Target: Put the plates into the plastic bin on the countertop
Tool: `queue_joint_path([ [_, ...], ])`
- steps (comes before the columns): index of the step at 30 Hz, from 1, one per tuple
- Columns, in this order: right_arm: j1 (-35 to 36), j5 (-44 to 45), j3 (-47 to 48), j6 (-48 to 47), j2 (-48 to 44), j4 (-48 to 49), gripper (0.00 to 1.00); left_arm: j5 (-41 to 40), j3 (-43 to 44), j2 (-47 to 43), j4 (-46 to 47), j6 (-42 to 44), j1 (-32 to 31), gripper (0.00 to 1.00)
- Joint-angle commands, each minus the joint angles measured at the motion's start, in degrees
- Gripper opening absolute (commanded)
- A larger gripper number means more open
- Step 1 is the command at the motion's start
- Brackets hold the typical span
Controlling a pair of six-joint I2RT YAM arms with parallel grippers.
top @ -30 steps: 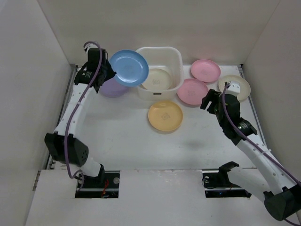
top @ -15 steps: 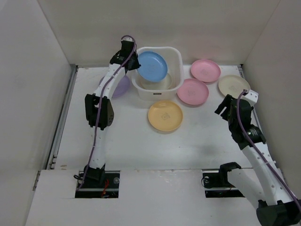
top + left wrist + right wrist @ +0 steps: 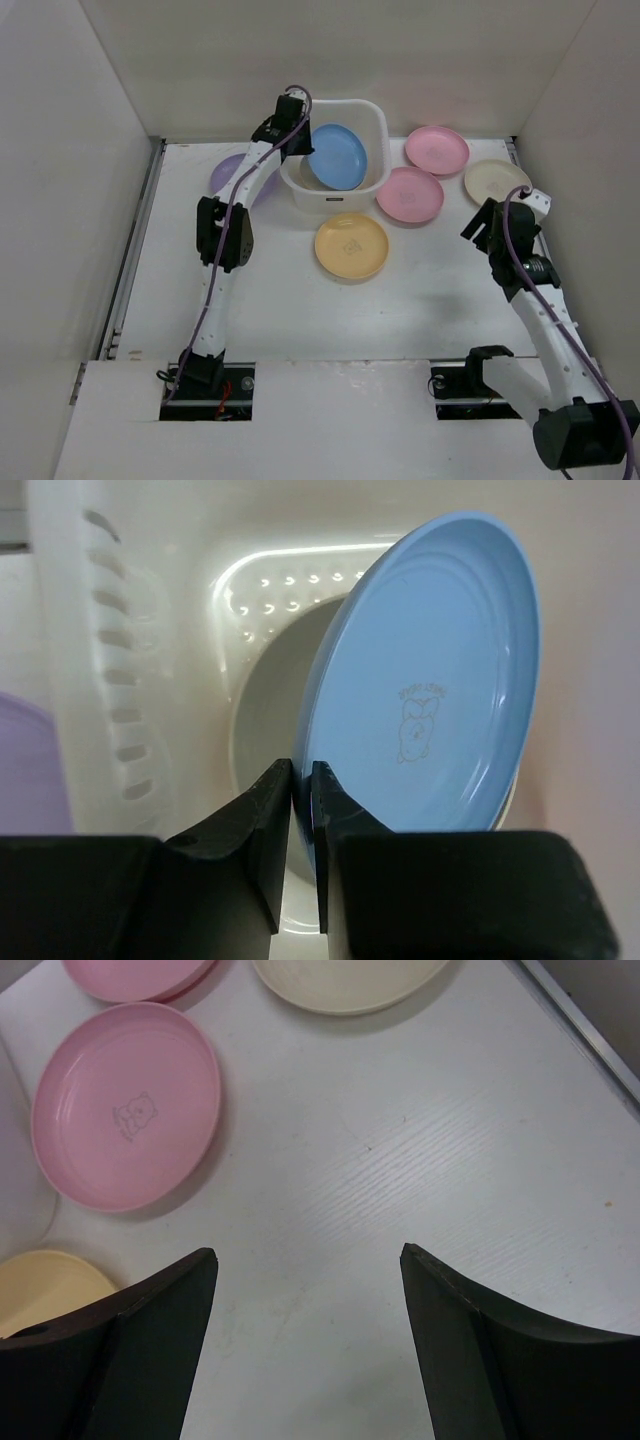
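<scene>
My left gripper (image 3: 297, 142) is shut on the rim of a blue plate (image 3: 338, 157) and holds it tilted on edge inside the white plastic bin (image 3: 372, 118). In the left wrist view the blue plate (image 3: 430, 690) leans over a cream plate (image 3: 268, 705) lying on the bin's bottom. My right gripper (image 3: 487, 220) is open and empty, well above the countertop (image 3: 420, 1140). Near it lie a pink plate (image 3: 125, 1105), a second pink plate (image 3: 437, 150) and a cream plate (image 3: 496, 181). A yellow-orange plate (image 3: 351, 246) lies in front of the bin. A purple plate (image 3: 226, 173) lies left of the bin.
White walls enclose the countertop on three sides. A metal rail (image 3: 135, 250) runs along the left edge and another along the right edge (image 3: 585, 1035). The bin's perforated wall (image 3: 110, 680) stands just left of my left fingers.
My left arm has carried the blue plate from left of the bin over its rim and down inside it. My right gripper has drawn back to the right, away from the pink plate.
</scene>
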Motion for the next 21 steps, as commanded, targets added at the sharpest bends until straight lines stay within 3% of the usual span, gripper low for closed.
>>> queue_joint_path([
  [1,-1.59,-3.6,1.19,1.15,3.27,4.43,0.8,0.56,1.44,1.13,3.13,2.77,-0.68,0.11],
  [7,-3.17,-7.81,3.39,1.58,10.57,10.05,0.8,-0.06,0.91,2.45,4.1,4.18,-1.12,0.21],
  [11,-4.66,-9.14,4.8,2.46,15.23,12.78,0.79,-0.06,0.83,1.4,4.89,4.7,-1.56,0.36],
  [16,-9.4,-8.88,5.5,5.71,19.97,14.45,0.79,-0.59,1.0,-2.11,6.03,5.23,-1.91,0.85],
  [19,-13.44,-9.05,6.73,9.74,24.28,14.1,0.78,-1.2,1.0,-5.62,6.12,5.58,-2.35,0.99],
  [21,-16.08,-9.84,7.87,14.22,27.53,13.75,0.78,-2.08,0.91,-8.61,5.95,5.41,-2.44,1.0],
])
